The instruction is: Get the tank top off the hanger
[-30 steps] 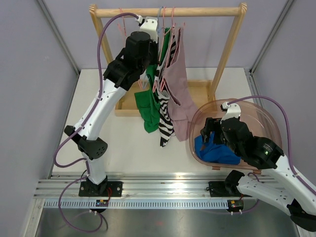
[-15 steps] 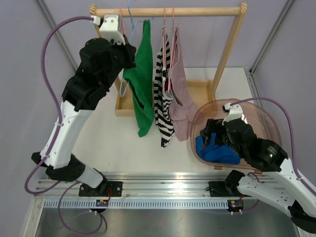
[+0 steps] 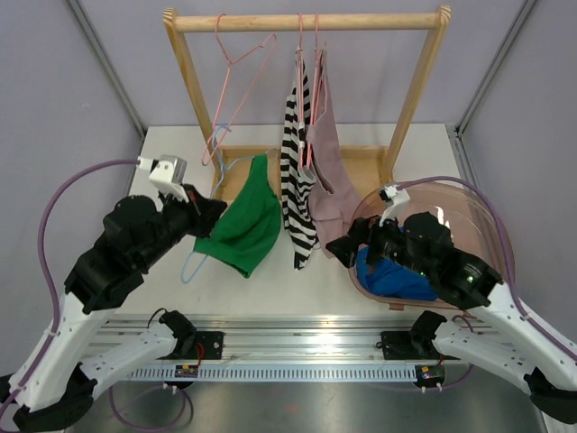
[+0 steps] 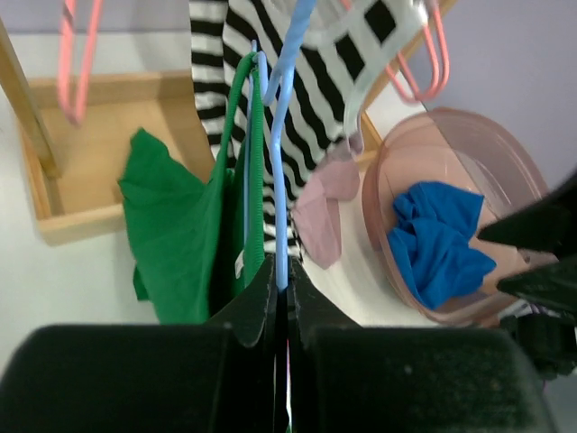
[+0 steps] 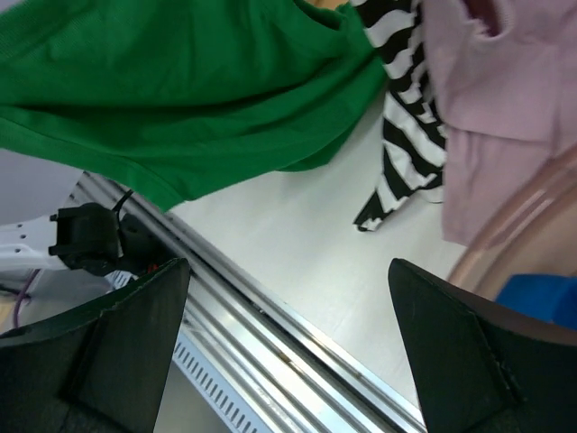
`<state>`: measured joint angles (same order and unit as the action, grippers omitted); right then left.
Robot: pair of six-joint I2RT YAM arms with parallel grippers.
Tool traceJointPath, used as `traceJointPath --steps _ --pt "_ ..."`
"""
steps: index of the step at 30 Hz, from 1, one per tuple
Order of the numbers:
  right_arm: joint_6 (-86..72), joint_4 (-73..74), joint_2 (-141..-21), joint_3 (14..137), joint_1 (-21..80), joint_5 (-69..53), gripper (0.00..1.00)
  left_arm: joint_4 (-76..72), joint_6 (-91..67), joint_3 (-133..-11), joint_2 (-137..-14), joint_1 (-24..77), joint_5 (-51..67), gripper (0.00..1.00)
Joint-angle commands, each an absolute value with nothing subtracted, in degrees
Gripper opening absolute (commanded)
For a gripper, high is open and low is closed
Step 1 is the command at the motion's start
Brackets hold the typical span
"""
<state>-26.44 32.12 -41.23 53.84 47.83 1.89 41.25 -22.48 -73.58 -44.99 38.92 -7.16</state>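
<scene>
The green tank top [image 3: 242, 225] hangs on a light blue hanger [image 3: 192, 264], off the rail and low over the table's left middle. My left gripper [image 3: 204, 213] is shut on the blue hanger's wire. In the left wrist view the jaws [image 4: 281, 275] pinch the blue wire [image 4: 282, 153], with the green top [image 4: 180, 225] draped to its left. My right gripper [image 3: 347, 245] is open and empty at the left rim of the pink tub. In the right wrist view its gripper [image 5: 288, 361] is spread wide over the table's front edge, with the green top [image 5: 180, 90] above.
A wooden rack [image 3: 306, 20] at the back holds an empty pink hanger [image 3: 236, 63], a striped garment [image 3: 295, 180] and a pink garment [image 3: 326, 171]. A clear pink tub [image 3: 478, 216] at the right holds a blue cloth [image 3: 392, 275]. A wooden tray [image 3: 361, 162] forms the rack's base.
My left arm has taken the blue hanger with the green top off the rail and swung it down to the front left. My right gripper has reached left out of the tub.
</scene>
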Motion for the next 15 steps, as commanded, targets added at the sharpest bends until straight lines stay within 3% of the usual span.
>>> traceJointPath --steps 1,6,10,15 --pt "-30.14 17.5 -47.8 51.86 47.64 -8.25 0.99 39.28 -26.1 -66.56 -38.42 39.2 -2.03 0.0" --pt "-34.36 8.11 -58.6 50.45 47.72 -13.0 1.0 42.18 -29.08 -56.71 -28.24 39.2 -0.36 0.0" --pt "-39.01 -10.22 -63.45 45.45 47.81 -16.43 0.96 41.75 -31.99 -52.49 -23.21 39.2 6.49 0.0" --pt "-40.08 -19.07 -69.6 43.68 50.96 -13.46 0.95 39.38 -35.33 -47.91 -20.31 39.2 15.11 0.0"
